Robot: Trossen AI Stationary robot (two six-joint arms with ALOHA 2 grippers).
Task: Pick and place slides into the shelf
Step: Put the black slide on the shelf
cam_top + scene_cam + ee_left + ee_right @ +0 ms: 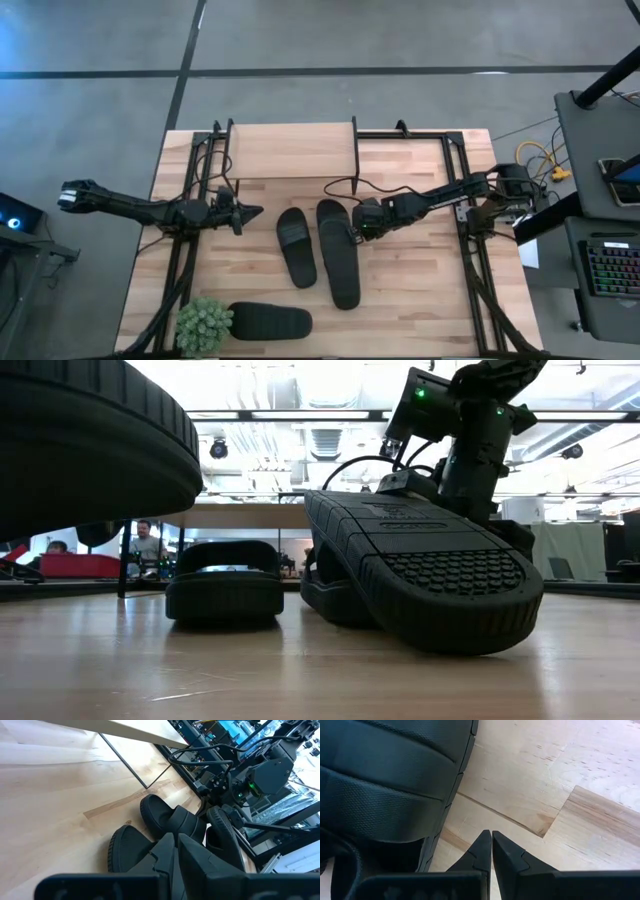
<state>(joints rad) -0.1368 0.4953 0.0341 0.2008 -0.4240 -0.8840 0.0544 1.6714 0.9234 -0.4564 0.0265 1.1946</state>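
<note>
From above, the shelf [293, 150] is standing at the far edge of the counter [420, 300], its light top board hiding whatever may be beneath. Three slides are lying at the middle: one alone, and beside it two overlapping, which look like one long slide [338, 253]. A fourth slide [270, 322] is resting near the front edge, just beside a green plant [204, 325]. The right tool [357, 224] is sitting against the overlapping slides' edge. The left tool [250, 212] is waiting to the left, apart from the slides, fingers together.

At counter height, one of the overlapping slides [420, 565] is tilting, its treaded sole facing the camera, while the lone slide [224, 585] is sitting flat. A big dark shape, cut off, is filling the upper left corner.

The left wrist view is showing three slides, the nearest partly hidden behind that arm's own closed fingers [197, 860].

In the right wrist view, the right tool's [491, 847] fingers are pressing together, empty, beside a slide's textured strap [385, 775].
</note>
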